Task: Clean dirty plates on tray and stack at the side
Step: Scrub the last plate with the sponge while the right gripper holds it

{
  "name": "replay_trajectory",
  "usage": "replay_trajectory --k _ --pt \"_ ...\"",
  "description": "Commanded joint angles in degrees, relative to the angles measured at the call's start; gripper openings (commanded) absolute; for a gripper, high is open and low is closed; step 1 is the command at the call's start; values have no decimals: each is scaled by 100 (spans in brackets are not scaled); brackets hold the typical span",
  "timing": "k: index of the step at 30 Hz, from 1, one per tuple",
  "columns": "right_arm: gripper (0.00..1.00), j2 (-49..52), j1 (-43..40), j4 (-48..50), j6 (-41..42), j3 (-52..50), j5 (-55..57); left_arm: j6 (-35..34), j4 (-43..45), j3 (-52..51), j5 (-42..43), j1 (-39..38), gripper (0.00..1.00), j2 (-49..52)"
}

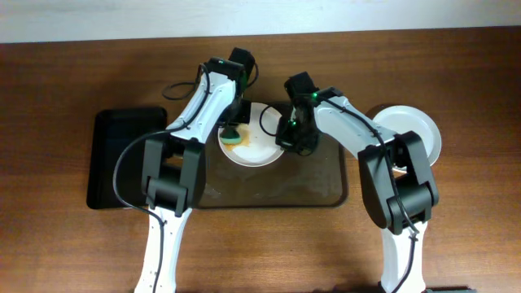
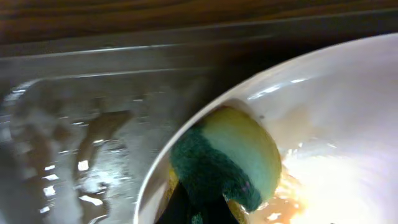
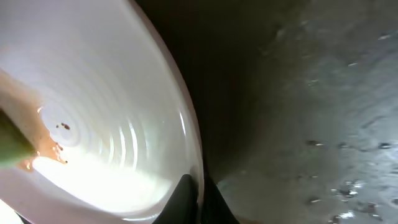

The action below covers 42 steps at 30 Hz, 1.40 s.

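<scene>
A white plate (image 1: 256, 146) with orange-brown sauce sits tilted over the brown tray (image 1: 326, 191) at its far middle. My left gripper (image 1: 232, 132) is shut on a green and yellow sponge (image 1: 233, 137) pressed on the plate's left side; the left wrist view shows the sponge (image 2: 230, 158) on the smeared plate (image 2: 336, 112). My right gripper (image 1: 291, 138) is shut on the plate's right rim; in the right wrist view its fingers (image 3: 198, 198) pinch the rim of the plate (image 3: 93, 112). A clean white plate (image 1: 415, 130) lies on the table to the right of the tray.
A smaller black tray (image 1: 122, 159) lies left of the brown tray. The brown tray floor (image 2: 74, 137) looks wet, as it does in the right wrist view (image 3: 323, 124). The wooden table (image 1: 65, 81) surrounds everything.
</scene>
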Motion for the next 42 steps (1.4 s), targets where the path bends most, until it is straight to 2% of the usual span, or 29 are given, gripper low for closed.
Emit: replay_trajectory --k 1,4,8,11,13,14,18,21,24,25,28,32,35,39,41,42 --pt "5 282 35 -61 -258 -245 321 455 -81 -63 2164 9 1 181" --pt "4 282 -68 157 -505 -258 -387 785 -391 -63 2618 133 1 181" --pt "4 282 -286 844 -592 -649 -1390 1016 -505 -66 2618 160 1 181" --pt "4 282 -426 1235 -592 -1062 -1644 1027 -422 -66 2594 138 1 184" --pt "4 282 -431 1263 -614 -1091 -1641 629 -210 -66 1888 138 1 181" --pt "4 282 -428 1276 -614 -1091 -1641 212 -48 -66 1056 138 1 181" --pt "4 282 -413 1276 -614 -1091 -1639 -1069 210 -66 -1141 138 1 181" --pt "4 282 -413 1276 -614 -1091 -1637 -1716 179 -66 -2083 138 1 181" --pt "4 282 -415 1276 -614 -1091 -1635 -1539 -216 -66 -1740 133 1 181" --pt "4 282 -415 1276 -614 -1091 -1635 -1165 -365 -66 -1274 133 1 181" --pt "4 282 -415 1279 -612 -1091 -1635 470 -901 -66 881 133 1 181" --pt "4 282 -415 1279 -614 -1091 -1635 1860 -1327 -66 2441 133 1 181" --pt "4 282 -415 1279 -612 -1091 -1635 1864 -990 -66 2662 133 1 181" --pt "4 282 -415 1276 -614 -1091 -1635 876 -153 -66 2702 138 1 181" --pt "4 282 -415 1276 -614 -1091 -1635 317 249 -66 2221 138 1 181" --pt "4 282 -415 1276 -614 -1091 -1635 -85 363 -66 1606 138 1 181"
